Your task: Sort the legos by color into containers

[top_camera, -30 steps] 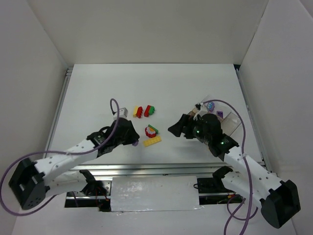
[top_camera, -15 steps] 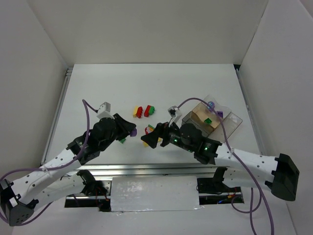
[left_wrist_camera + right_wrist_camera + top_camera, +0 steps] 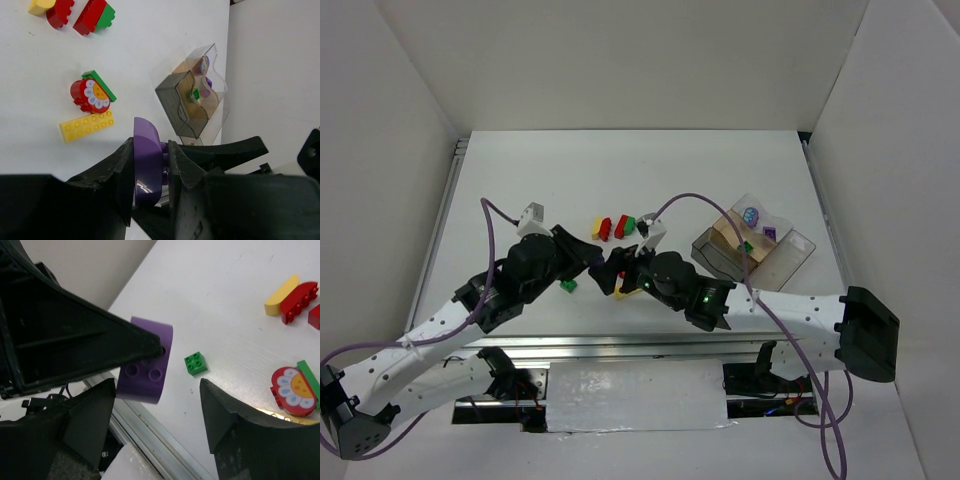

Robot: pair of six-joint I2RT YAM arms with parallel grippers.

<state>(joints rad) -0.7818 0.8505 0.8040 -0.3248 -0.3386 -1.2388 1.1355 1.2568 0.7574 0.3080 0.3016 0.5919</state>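
My left gripper (image 3: 149,150) is shut on a purple brick (image 3: 147,160) and holds it above the table, near the front middle (image 3: 597,256). My right gripper (image 3: 156,390) is open. Its two fingers (image 3: 616,272) stand on either side of the same purple brick (image 3: 145,367) without touching it, tip to tip with the left gripper. The clear smoky organizer box (image 3: 790,255) stands at the right and holds small green and purple pieces. A yellow studded plate (image 3: 86,126), a red flower brick (image 3: 91,93) and a small green brick (image 3: 195,363) lie on the table.
A row of a yellow, a red and a red-and-green brick (image 3: 613,227) lies behind the grippers. The metal rail of the table's front edge (image 3: 150,440) runs just below the held brick. White walls enclose the table on three sides.
The left arm has lifted the purple brick almost straight up. The right arm has swung left from the box to meet it, with its fingers open.
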